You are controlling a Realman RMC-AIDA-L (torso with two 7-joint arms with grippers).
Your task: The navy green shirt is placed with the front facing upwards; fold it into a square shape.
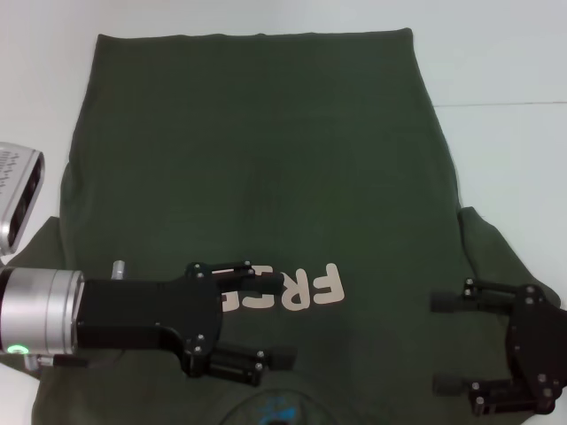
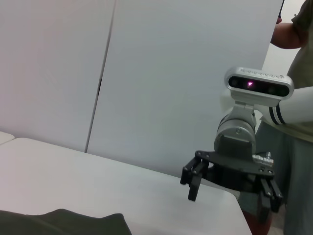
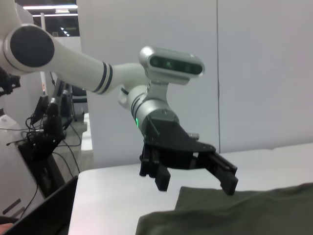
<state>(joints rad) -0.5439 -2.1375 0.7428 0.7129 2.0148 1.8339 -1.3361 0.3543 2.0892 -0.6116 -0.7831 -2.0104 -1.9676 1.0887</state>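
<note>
Both pincers, left pincer [image 1: 257,316] and right pincer [image 1: 448,342], are hovering spread apart over the navy green shirt [image 1: 257,150]; each should be pinching a near shoulder evenly.

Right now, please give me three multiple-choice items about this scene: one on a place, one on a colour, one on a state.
1. Where is the left gripper?
A. above the shirt's lettering
B. beyond the far hem
C. off the table

2. What colour is the navy green shirt?
A. white
B. dark olive green
C. red

3. How does the right gripper stand?
A. shut on the shirt
B. open, holding nothing
C. shut on a sleeve

Answers: 1 A, it covers part of the pale letters in the head view. 2 B, the fabric is dark olive. 3 B, its fingers are spread apart with nothing between them.
</note>
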